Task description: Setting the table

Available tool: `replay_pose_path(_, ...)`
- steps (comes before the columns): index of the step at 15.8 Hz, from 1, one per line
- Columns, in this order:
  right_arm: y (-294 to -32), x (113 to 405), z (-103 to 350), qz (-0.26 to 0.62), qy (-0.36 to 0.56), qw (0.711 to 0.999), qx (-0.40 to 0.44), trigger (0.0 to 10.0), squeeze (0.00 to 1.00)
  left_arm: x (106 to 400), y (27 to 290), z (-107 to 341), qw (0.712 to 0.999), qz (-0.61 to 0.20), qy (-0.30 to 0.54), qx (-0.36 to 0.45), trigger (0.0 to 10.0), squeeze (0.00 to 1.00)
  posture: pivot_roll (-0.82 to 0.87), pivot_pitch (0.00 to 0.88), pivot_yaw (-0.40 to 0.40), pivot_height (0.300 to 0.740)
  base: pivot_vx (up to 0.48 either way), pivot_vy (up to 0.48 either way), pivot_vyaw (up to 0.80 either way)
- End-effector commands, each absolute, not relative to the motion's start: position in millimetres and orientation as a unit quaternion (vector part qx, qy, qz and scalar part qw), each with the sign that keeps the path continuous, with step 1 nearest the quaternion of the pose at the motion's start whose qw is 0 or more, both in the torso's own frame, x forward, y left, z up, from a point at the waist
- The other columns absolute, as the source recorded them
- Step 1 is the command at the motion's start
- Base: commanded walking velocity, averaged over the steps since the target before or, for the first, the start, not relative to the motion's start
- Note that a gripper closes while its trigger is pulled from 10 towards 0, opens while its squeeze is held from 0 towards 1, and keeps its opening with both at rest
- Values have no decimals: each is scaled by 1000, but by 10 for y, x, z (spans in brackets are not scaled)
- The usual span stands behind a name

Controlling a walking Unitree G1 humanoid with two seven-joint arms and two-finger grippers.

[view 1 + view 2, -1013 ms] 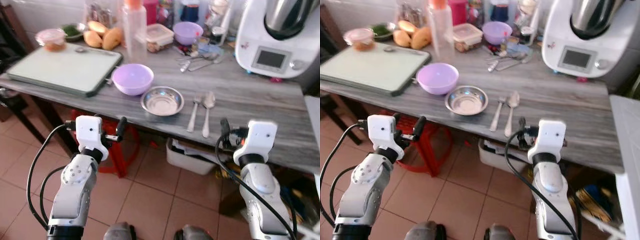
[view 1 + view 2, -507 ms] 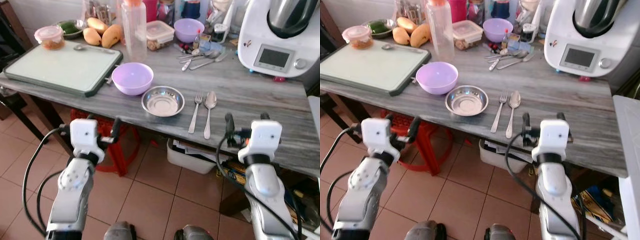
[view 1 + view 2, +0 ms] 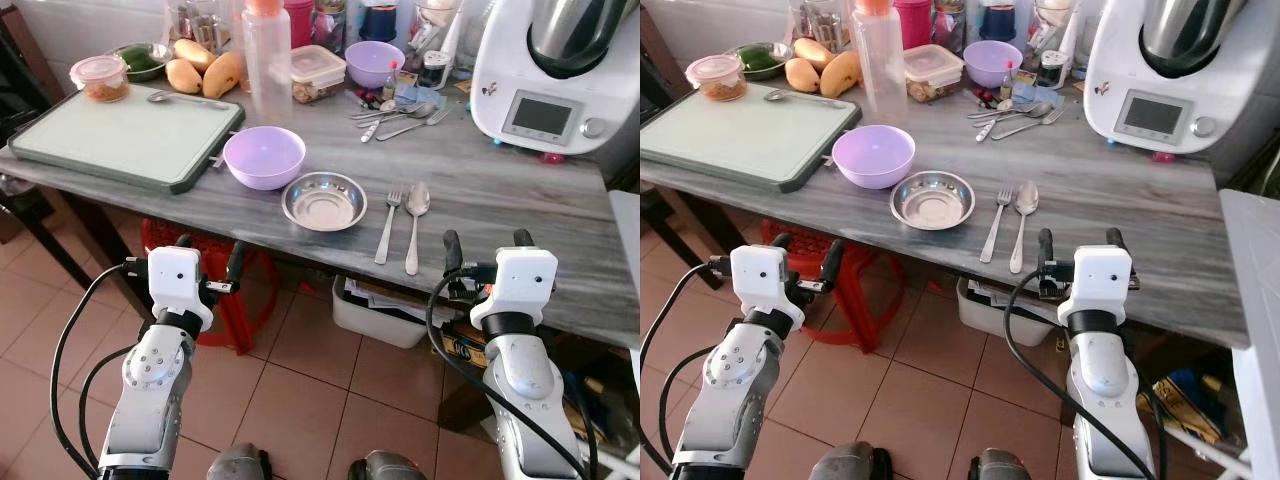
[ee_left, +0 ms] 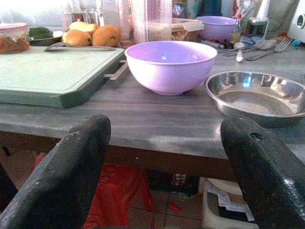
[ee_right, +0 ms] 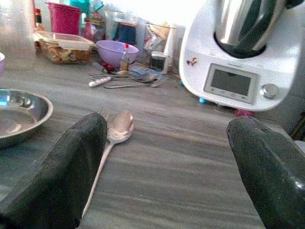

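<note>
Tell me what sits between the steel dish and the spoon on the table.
A fork lies between the steel dish and the spoon, parallel to the spoon and close beside it, apart from the dish. The left eye view shows it clearly.

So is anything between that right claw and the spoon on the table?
Nothing visible. The right gripper is open at the table's near edge, with bare tabletop between it and the spoon, which lies beside the fork.

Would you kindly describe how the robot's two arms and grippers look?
Both arms are silver, jointed tubes with black cables looping alongside. Each ends in a white boxy wrist block carrying two long black fingers: the left gripper and the right gripper.
</note>
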State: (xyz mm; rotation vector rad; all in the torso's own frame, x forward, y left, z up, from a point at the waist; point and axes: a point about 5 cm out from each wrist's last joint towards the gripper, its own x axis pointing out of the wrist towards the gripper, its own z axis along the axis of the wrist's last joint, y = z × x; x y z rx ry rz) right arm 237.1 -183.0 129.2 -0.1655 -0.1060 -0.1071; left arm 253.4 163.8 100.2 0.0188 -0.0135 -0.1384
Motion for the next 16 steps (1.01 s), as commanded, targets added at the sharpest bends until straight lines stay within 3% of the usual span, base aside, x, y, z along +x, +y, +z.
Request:
replay_pose_path(1,-1835,2385,1293,-51,-49,994,-80,10000,0,2558,1618,1004,998,-69,-2,3,10000,0,-33,0,5,740,0,0,-800)
replay_pose_path(3,-1832,2385,1298,-47,-51,995,-74,10000,0,2561,1610,988,998,-68,6,-3,10000,0,-35,0,5,740,0,0,-659)
replay_pose_path(16,-1829,2399,1304,-43,-53,995,-71,10000,0,2586,1611,1007,998,-68,3,12,10000,0,-34,0,6,740,-286,0,0)
